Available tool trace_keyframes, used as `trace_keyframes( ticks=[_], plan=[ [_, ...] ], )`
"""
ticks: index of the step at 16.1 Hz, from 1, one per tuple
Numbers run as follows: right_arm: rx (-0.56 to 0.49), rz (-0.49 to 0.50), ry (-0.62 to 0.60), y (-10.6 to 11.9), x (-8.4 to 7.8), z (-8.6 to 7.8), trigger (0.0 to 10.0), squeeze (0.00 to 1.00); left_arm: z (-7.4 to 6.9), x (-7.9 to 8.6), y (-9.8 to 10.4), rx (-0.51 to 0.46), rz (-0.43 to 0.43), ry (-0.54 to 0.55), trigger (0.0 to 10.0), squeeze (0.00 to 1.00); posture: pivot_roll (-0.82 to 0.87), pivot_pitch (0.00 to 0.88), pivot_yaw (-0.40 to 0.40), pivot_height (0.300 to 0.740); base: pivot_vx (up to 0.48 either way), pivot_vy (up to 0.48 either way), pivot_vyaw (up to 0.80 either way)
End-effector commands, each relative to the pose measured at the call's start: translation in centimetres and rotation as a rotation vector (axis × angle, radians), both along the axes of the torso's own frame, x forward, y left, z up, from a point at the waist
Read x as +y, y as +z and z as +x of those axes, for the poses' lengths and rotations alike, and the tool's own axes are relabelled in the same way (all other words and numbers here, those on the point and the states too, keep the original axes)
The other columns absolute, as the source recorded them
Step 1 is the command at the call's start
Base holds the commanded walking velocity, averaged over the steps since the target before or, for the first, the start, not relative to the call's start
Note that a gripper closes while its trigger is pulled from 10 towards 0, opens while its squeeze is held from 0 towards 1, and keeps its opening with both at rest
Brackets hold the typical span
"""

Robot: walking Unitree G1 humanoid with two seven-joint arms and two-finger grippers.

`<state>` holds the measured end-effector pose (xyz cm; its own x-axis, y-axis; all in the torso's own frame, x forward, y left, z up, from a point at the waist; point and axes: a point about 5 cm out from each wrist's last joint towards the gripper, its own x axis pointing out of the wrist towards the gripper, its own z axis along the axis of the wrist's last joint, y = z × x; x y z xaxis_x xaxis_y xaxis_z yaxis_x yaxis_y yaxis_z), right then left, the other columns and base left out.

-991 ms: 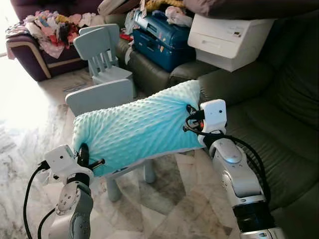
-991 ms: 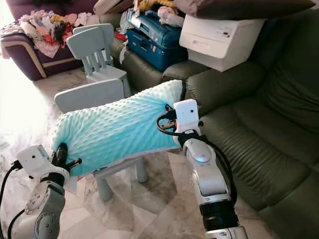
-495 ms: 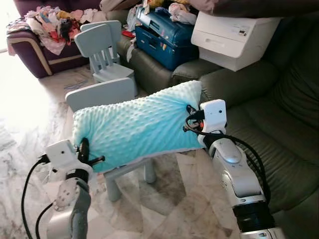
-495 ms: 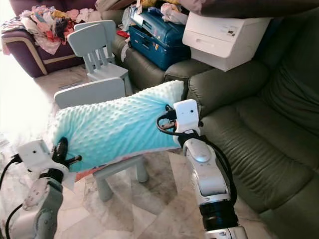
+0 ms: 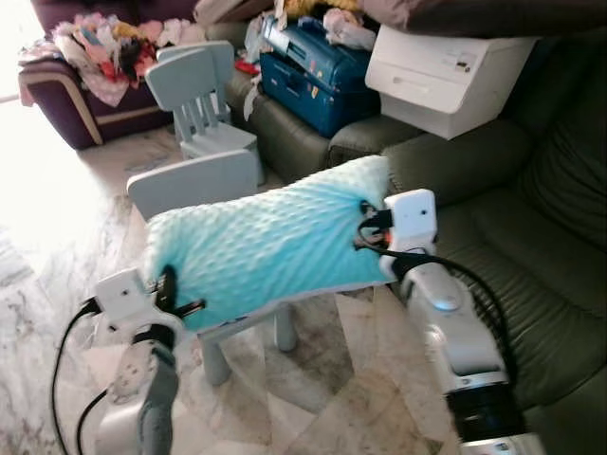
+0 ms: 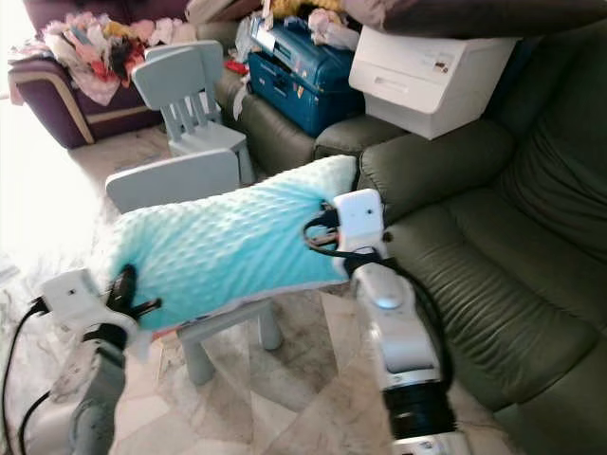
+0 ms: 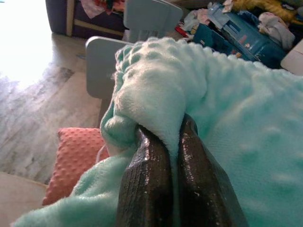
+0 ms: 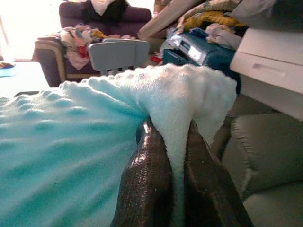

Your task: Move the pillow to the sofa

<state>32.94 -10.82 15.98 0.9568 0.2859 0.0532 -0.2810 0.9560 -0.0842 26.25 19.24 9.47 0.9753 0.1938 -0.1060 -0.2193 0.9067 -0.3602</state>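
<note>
The turquoise pillow [image 5: 270, 242] hangs in the air above a pale blue child's chair [image 5: 194, 180], just beside the dark green sofa [image 5: 531, 237]. The left gripper [image 5: 169, 289] and the right gripper [image 5: 365, 226] each have their fingers pinched tight on an end of it. Marble floor [image 5: 57, 218] lies below; a blue suitcase [image 5: 318, 71] and white printer [image 5: 441, 66] crowd the sofa's far end

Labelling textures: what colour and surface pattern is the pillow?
The pillow is pale turquoise with a raised dotted texture, clearest in the left eye view.
</note>
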Motion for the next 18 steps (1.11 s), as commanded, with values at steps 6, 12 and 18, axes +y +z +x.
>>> trace_keyframes(
  ticks=[6, 12, 18],
  plan=[
    [-0.016, 0.007, -0.007, 0.7, -0.32, 0.17, 10.0, 0.0, 0.22, -0.02, 0.16, -0.008, -0.01, -0.013, 10.0, 0.0, -0.18, 0.0, 0.031, 0.74, 0.0, 0.0, -0.8],
    [-0.013, 0.011, -0.005, 0.72, -0.3, 0.2, 10.0, 0.0, 0.14, -0.19, 0.04, -0.002, -0.01, -0.022, 10.0, 0.0, -0.17, 0.0, 0.031, 0.74, 0.0, 0.0, -0.8],
    [-0.033, -0.02, 0.008, 0.74, -0.17, -0.04, 10.0, 0.0, 0.07, -0.43, -0.08, 0.003, -0.018, -0.027, 10.0, 0.0, -0.17, 0.0, 0.029, 0.74, 0.0, 0.0, -0.52]
  ],
)
